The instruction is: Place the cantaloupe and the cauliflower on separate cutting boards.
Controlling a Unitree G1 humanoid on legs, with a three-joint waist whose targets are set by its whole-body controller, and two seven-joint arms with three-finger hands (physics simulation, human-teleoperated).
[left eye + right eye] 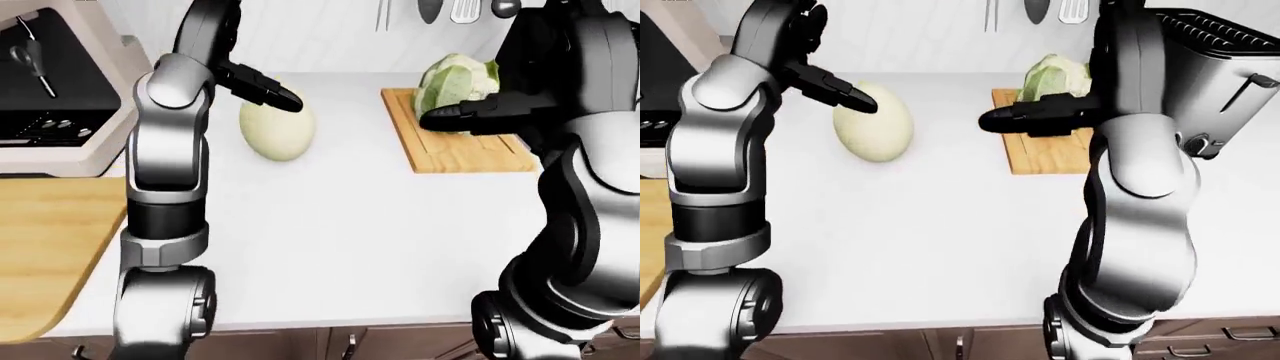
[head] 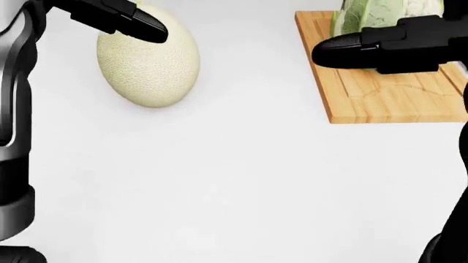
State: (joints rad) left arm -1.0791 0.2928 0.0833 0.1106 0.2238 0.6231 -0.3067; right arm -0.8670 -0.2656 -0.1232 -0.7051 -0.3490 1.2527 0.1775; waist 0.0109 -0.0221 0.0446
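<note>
A pale, netted cantaloupe (image 2: 148, 61) lies on the white counter at the upper left of the head view. My left hand (image 2: 120, 21) hovers over its top with fingers extended and open, not closed round it. A green and white cauliflower (image 1: 456, 81) stands on a small wooden cutting board (image 2: 391, 98) at the upper right. My right hand (image 2: 380, 45) is stretched in front of the cauliflower with open fingers, just off its near side. A second, larger wooden cutting board (image 1: 45, 247) lies at the left edge of the left-eye view.
A coffee machine with a beige frame stands at the top left of the left-eye view. A black toaster (image 1: 1220, 82) stands at the right of the right-eye view. Utensils (image 1: 450, 9) hang on the wall above. Cabinet fronts run below the counter edge.
</note>
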